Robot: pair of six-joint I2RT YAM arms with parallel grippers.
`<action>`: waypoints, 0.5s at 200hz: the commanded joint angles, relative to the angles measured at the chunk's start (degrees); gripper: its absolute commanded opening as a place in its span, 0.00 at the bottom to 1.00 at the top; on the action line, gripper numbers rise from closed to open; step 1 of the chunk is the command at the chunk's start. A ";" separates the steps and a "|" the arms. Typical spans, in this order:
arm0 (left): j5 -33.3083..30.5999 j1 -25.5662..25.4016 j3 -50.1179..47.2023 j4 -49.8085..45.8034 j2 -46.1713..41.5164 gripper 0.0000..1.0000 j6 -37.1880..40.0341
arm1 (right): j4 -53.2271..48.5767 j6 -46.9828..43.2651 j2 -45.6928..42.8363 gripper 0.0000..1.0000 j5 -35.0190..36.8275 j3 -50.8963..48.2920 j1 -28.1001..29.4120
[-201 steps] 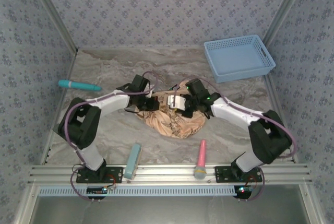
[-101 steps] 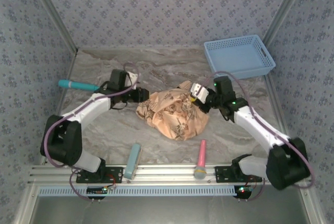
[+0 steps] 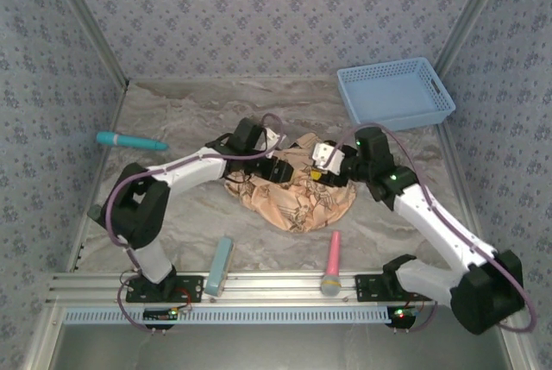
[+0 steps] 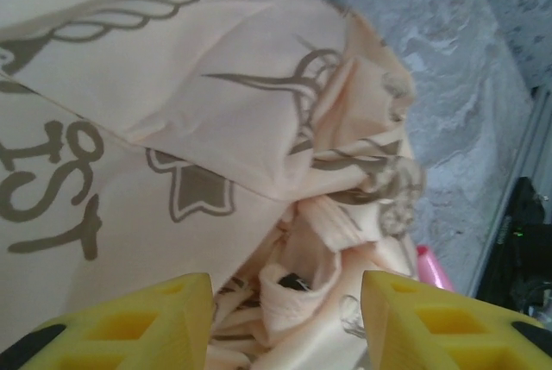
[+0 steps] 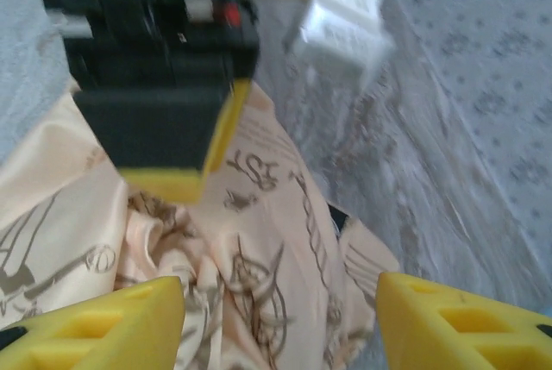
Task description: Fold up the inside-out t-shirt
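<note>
The inside-out t-shirt (image 3: 293,197) lies crumpled in a peach-tan heap with brown print at the table's middle. My left gripper (image 3: 278,169) hovers over its upper left part, open, its yellow fingertips (image 4: 129,322) spread either side of bunched folds (image 4: 259,128). A small dark label (image 4: 293,281) peeks from a fold between them. My right gripper (image 3: 324,161) is at the heap's upper right, open, with the cloth (image 5: 259,241) below its yellow fingertips (image 5: 466,318). The left gripper's black and yellow body (image 5: 164,85) faces it closely.
A blue basket (image 3: 395,94) stands at the back right. A teal stick (image 3: 129,141) lies at the left. A light blue bar (image 3: 219,265) and a pink microphone (image 3: 332,262) lie near the front rail; the microphone (image 4: 431,266) is just beside the shirt.
The left gripper has swung right from the shirt's left edge to over its middle. The right gripper has moved right. The heap has spread a little toward the right.
</note>
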 commanded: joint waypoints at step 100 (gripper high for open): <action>-9.66 2.84 13.24 -6.46 11.00 0.00 4.69 | 0.26 -10.56 4.95 0.00 2.40 -0.65 4.11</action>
